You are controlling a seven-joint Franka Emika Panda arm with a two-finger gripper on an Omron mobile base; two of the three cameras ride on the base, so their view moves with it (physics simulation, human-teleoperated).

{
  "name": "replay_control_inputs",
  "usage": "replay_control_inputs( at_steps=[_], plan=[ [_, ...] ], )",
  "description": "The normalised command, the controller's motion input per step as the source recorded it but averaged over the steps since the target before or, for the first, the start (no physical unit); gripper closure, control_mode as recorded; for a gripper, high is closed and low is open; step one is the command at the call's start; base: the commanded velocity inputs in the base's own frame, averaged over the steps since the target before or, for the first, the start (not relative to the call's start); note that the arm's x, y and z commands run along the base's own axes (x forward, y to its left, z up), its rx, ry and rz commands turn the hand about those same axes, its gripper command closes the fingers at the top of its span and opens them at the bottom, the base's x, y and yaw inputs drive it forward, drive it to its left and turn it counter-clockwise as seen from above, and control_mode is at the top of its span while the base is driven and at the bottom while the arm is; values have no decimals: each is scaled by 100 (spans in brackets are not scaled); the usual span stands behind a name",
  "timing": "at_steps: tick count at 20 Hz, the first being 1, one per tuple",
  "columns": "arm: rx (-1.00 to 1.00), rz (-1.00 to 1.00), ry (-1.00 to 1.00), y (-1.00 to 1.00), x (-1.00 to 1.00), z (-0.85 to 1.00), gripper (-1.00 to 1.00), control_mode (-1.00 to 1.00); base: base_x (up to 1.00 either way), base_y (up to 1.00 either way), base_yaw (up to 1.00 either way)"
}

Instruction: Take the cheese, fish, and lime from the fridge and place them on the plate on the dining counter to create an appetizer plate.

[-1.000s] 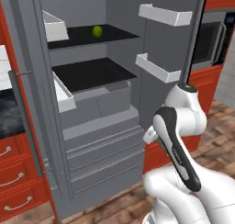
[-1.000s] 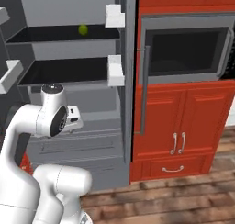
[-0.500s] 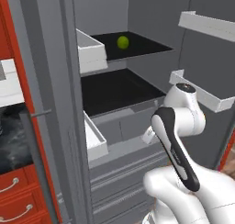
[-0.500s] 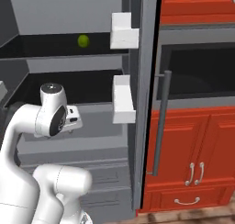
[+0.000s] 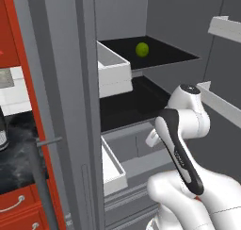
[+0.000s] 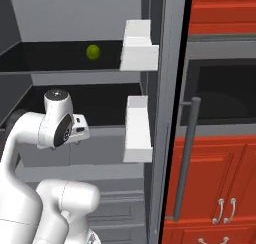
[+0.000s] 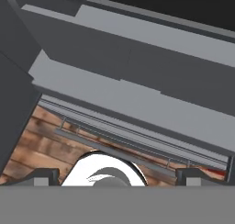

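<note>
1. Open fridge [image 5: 70, 106] doors frame black shelves and white door bins [image 5: 114, 73].
2. Lime [image 5: 142, 49] sits alone on the upper shelf [image 5: 160, 52].
3. Gripper [image 6: 79, 133], jaws wide and empty, hangs below, lime up and deeper inside.

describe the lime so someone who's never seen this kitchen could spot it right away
Look into the open grey fridge and find the upper black shelf. The lime sits alone there, a small round yellow-green ball, the one bright spot among grey walls and white door bins.
</note>
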Motion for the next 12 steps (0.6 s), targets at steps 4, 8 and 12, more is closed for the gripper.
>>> replay_control_inputs(
  at_steps=[4, 8, 12],
  plan=[
    [0, 0, 0, 0, 0, 0, -100, 100, 24, -31, 21],
    [0, 0, 0, 0, 0, 0, -100, 100, 10, -21, 18],
    [0, 0, 0, 0, 0, 0, -100, 100, 0, 0, 10]
  ],
)
